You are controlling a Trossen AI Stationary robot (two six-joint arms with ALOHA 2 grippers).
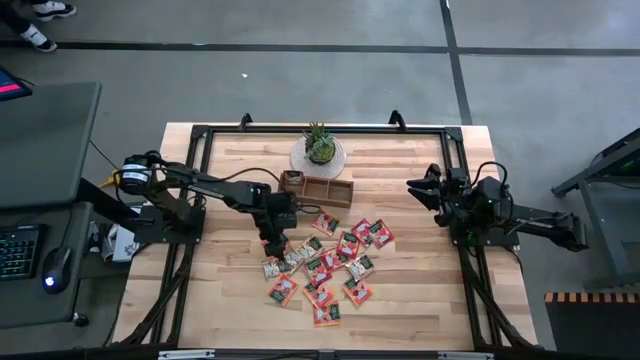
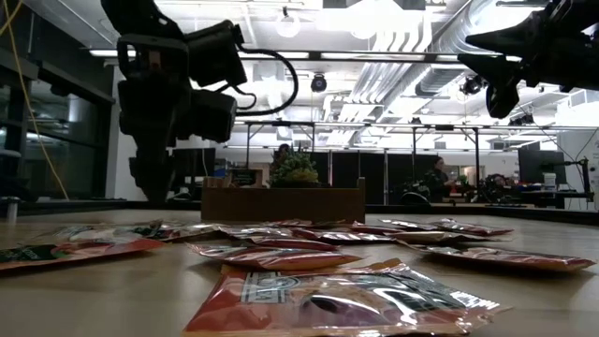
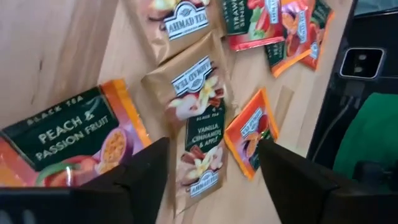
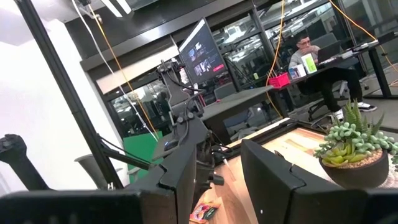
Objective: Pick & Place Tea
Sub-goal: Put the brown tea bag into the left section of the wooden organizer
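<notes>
Two arms are at the table. Left gripper (image 1: 272,243) hangs low over the left edge of the tea (image 1: 330,262), fingers spread, nothing between them; its wrist view shows a beige sachet (image 3: 198,134) (vanilla, cinnamon and apple) lying flat on the wood below the gap, with a peach sachet (image 3: 68,140) beside it. All sachets but one lie loose on the table (image 1: 420,300) in front of the tray (image 1: 318,189), that one inside it. A potted plant (image 1: 319,147) stands just behind the tray. Right gripper (image 1: 425,188) waits raised, well to the right of the tray, fingers (image 4: 273,180) parted and holding nothing.
</notes>
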